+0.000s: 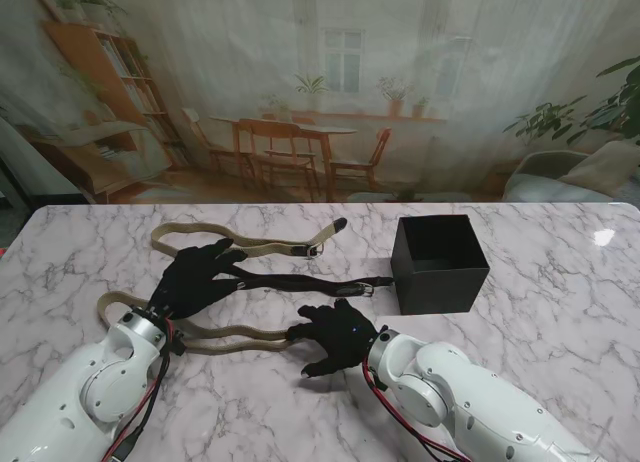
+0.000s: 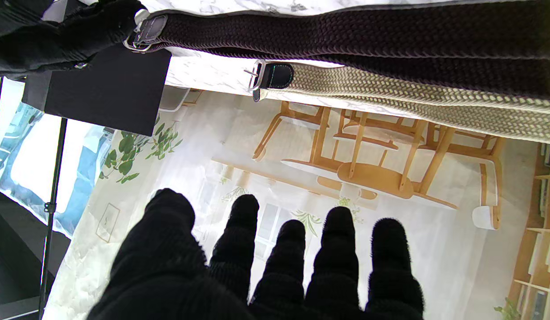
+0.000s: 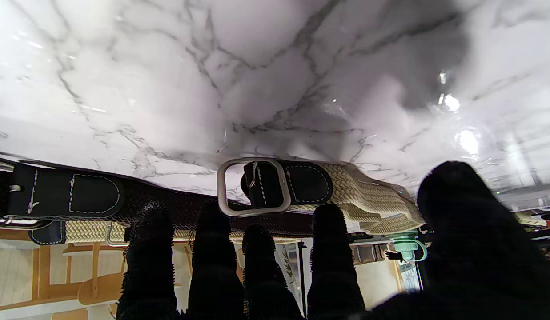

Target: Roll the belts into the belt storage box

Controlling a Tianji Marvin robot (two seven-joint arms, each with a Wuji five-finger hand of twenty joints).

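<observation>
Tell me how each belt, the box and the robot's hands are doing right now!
Black belt: unrolled, lying flat, buckle end near the box.
Far tan belt: unrolled, lying in a loop.
Near tan belt: unrolled, buckle end at the right hand's fingers.
Black box: open on top, no belt visible inside.
Left hand: open, fingers spread over the black belt.
Right hand: open, holding nothing.

A staged robot test setup, not a real home: a white marble-patterned table (image 1: pixel 560 262) stands before a printed fabric backdrop (image 1: pixel 330 92) picturing a dining room, with a light stand (image 2: pixel 52 186) beside its edge.
</observation>
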